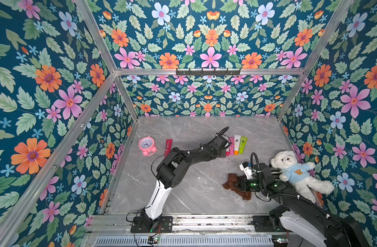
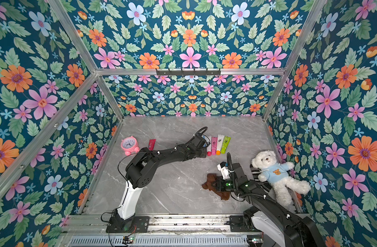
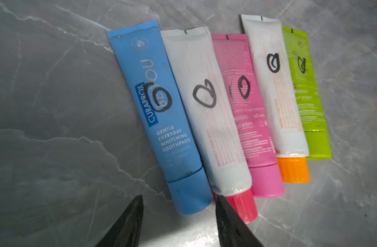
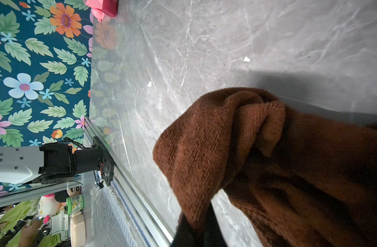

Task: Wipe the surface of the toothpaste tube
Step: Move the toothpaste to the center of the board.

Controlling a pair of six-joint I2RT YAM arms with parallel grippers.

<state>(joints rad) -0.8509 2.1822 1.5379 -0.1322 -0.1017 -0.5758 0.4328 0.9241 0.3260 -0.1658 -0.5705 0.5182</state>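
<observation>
My left end effector (image 3: 179, 200) stands spread astride the cap of the blue tube (image 3: 159, 111), seemingly not touching; my right end effector (image 4: 197, 233) clenches the cloth (image 4: 268, 160).

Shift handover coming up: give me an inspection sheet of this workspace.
Surface: grey marble tabletop, a few white specks.
Job's things: five marker-scribbled tubes in a row: blue tube, red-capped white tube, pink tube, orange-capped white tube, green tube; brown cloth.
Clutter: alarm clock, red tube lying apart, teddy bear.
Grippers: left gripper open, at the blue tube's cap; right gripper shut on the brown cloth.
Cables: black cable loops over both wrists.
Surroundings: floral walls, aluminium frame, hook rail.
</observation>
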